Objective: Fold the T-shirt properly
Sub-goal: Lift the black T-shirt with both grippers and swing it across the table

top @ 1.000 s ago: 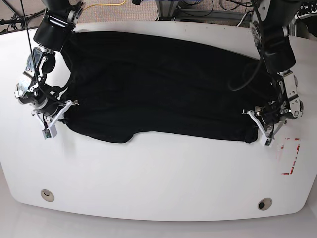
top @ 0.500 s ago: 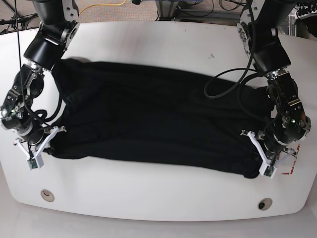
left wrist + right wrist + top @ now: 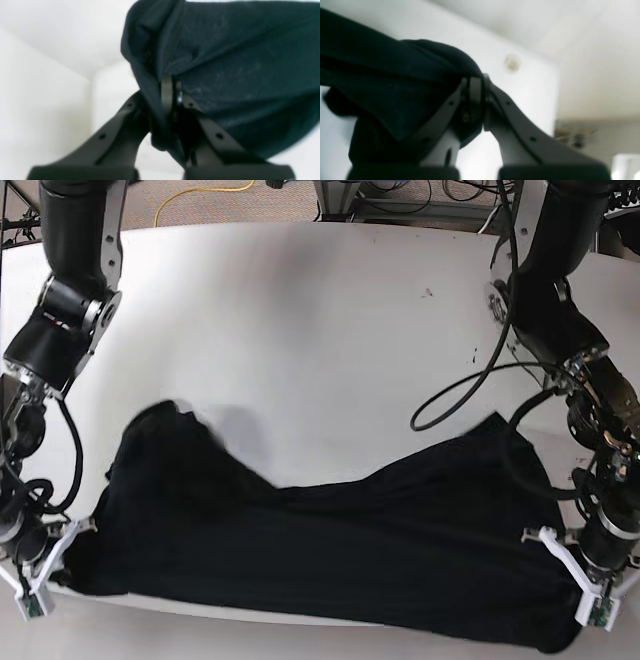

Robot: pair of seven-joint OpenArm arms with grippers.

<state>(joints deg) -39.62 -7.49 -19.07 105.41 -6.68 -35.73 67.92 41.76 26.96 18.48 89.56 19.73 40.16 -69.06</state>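
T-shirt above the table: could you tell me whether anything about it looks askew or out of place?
Yes. The T-shirt hangs wrinkled above the table, its near edge pinched by both grippers.

white table (image 3: 300, 310), black T-shirt (image 3: 330, 560) held above it

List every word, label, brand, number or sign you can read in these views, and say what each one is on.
None can be read.
The T-shirt is plain black, with no print showing.
The table shows no lettering.
Both wrist views are blurred; the left gripper and right gripper, each shut on the T-shirt, show no markings.
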